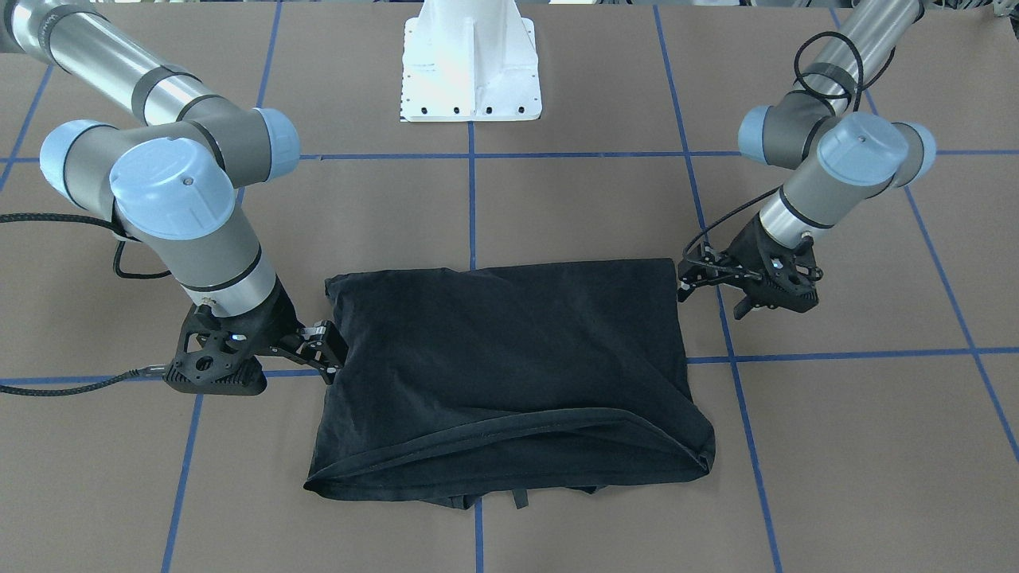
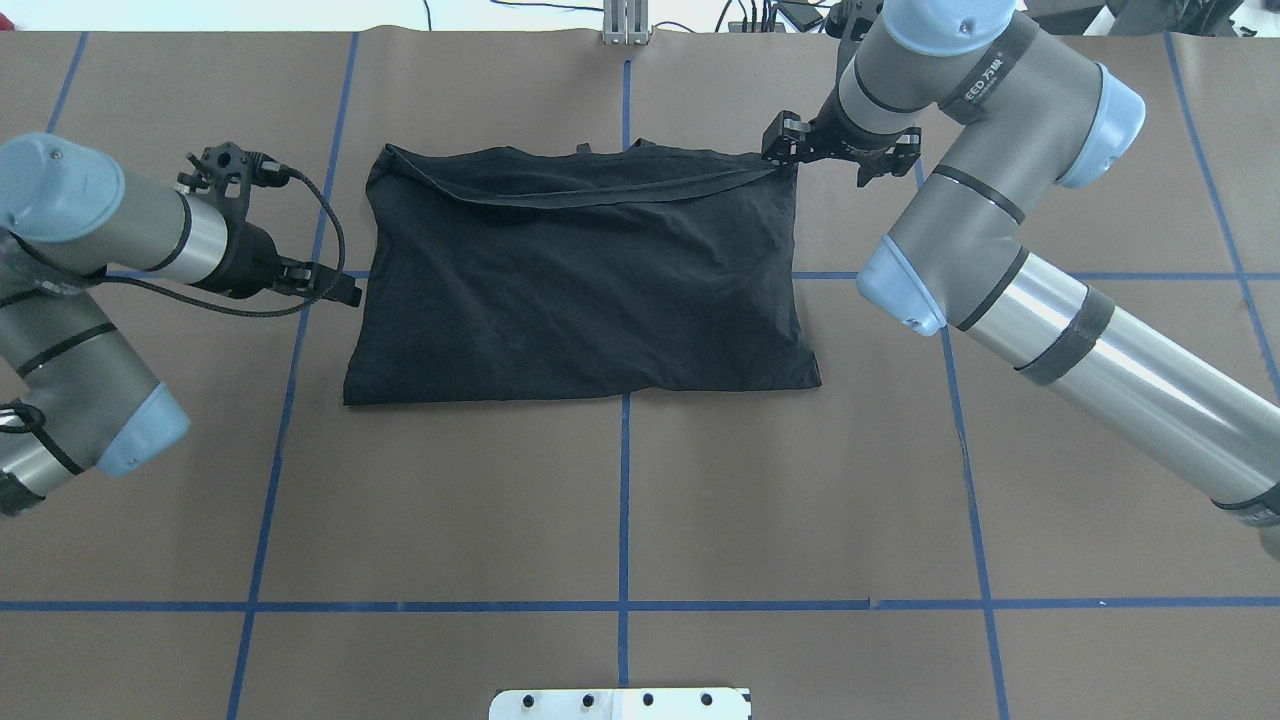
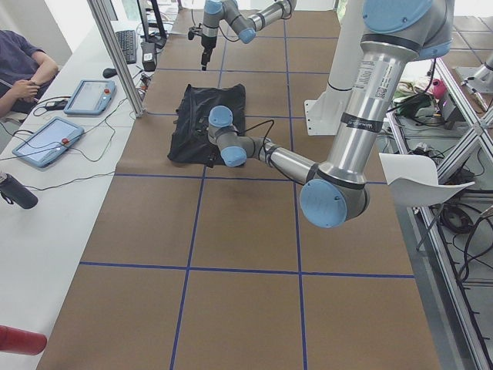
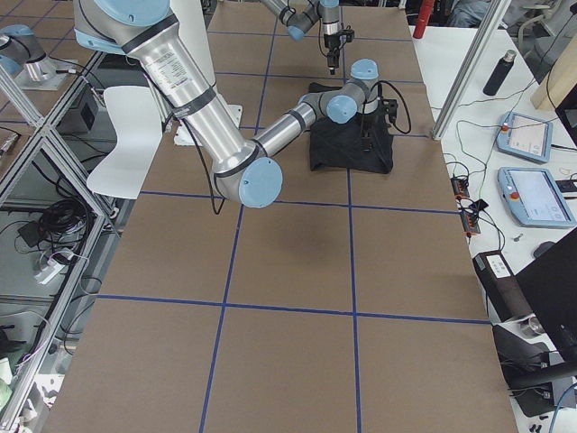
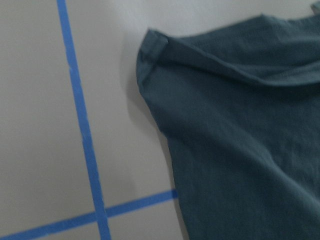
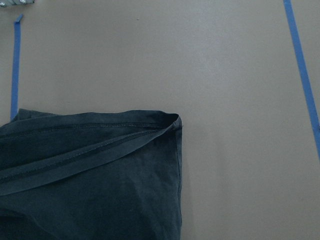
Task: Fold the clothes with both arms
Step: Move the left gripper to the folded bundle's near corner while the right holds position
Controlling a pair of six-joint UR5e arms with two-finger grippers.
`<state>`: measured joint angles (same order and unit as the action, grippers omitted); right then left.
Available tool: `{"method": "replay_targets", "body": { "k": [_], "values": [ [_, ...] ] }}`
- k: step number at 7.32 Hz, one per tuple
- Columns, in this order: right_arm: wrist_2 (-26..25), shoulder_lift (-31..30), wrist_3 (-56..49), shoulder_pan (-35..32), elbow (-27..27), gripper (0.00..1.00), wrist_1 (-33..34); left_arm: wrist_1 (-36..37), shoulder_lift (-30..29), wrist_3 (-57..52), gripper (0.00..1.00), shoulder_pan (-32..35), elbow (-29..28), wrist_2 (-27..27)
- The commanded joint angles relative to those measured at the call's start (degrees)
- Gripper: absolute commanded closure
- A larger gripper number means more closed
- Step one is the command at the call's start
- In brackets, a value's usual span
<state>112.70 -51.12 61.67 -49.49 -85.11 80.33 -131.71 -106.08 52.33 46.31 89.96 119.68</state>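
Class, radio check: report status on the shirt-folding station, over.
Left gripper beside the black T-shirt, right gripper at its far corner; open or shut unclear. Shirt lies folded over, flat on table. Nothing blocking either arm.

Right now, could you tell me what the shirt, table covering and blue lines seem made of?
Shirt: soft matte knit, likely cotton; stitched hems, limp wrinkles.
Table covering: matte brown paper, seemingly; flat, dull sheet.
Blue lines: probably tape; one cut end shows.
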Motion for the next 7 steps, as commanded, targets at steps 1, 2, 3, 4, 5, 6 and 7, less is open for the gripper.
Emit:
{"method": "replay_targets", "body": {
  "k": [1, 2, 3, 4, 5, 6, 7],
  "values": [
    [0.0, 0.0, 0.2, 0.3, -0.5, 0.00, 0.0, -3.2, 1.1, 6.4, 0.00, -5.4, 0.1, -0.8],
    [0.0, -0.1, 0.3, 0.3, -0.6, 0.00, 0.0, -3.2, 1.2, 7.0, 0.00, -6.8, 0.1, -1.1],
    [0.0, -0.4, 0.4, 0.4, -0.7, 0.00, 0.0, -3.3, 1.2, 8.1, 0.02, -7.8, 0.1, -1.2],
    [0.0, -0.6, 0.5, 0.4, -1.1, 0.00, 0.0, -3.2, 1.2, 9.2, 0.17, -8.5, 0.1, -1.7],
    [-0.1, -0.7, 0.7, 0.6, -1.5, 0.00, 0.0, -3.2, 1.3, 9.2, 0.31, -8.9, 0.1, -1.9],
    [-0.1, -0.8, 0.8, 0.7, -1.6, 0.00, 0.0, -3.2, 2.3, 9.2, 0.36, -8.9, 0.4, -1.9],
    [-0.2, -0.8, 0.8, 0.7, -1.6, 0.00, 0.0, -3.1, 3.5, 9.3, 0.47, -8.9, 1.8, -1.9]
  ]
}}
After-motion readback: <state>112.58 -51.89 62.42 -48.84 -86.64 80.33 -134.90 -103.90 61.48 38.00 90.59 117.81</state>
